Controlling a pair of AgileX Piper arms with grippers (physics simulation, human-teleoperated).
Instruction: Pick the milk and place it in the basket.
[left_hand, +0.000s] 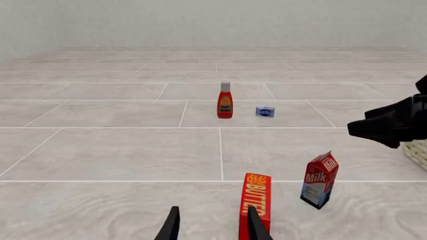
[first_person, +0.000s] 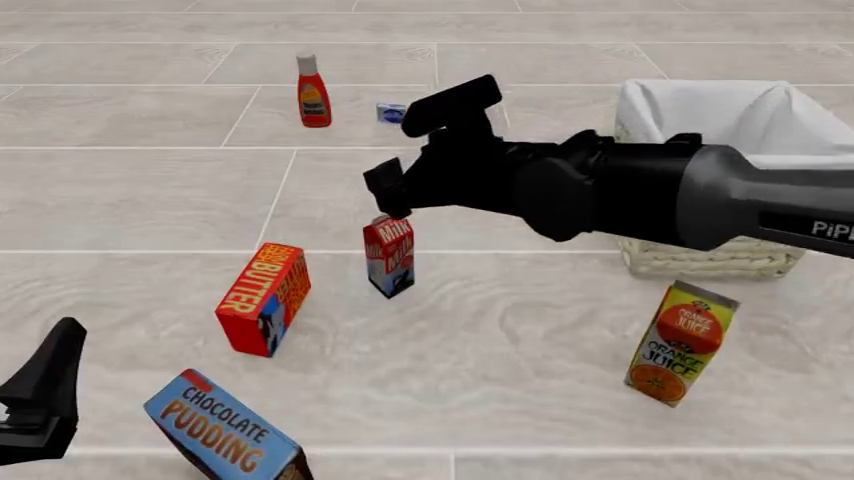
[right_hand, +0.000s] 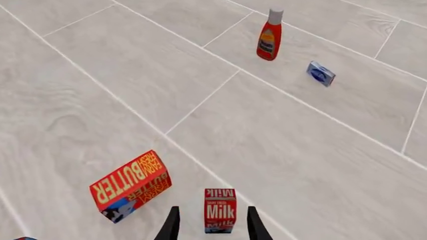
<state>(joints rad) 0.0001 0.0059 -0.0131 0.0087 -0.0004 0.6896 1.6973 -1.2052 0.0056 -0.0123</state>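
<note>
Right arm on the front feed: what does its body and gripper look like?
The right arm is a thick, rounded dark grey tube with white "PiP" lettering at the frame edge. The right gripper is matte black and blocky, with slim tapered fingers. No cables visible.

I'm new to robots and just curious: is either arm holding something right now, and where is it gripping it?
Nothing is held. The right gripper hangs open above the milk, fingers either side but apart from it. The left gripper is open too.

In the front view, the dark right arm hides the near left wall of the cream woven wicker basket (first_person: 727, 262), and the blue "Chocolate Pudding" box (first_person: 220, 432) is cut off at the bottom edge. The small blue packet (first_person: 390, 113) near the top is too small to read. At the lower left only part of the black left gripper (first_person: 38, 405) shows, its jaws beyond telling.
</note>
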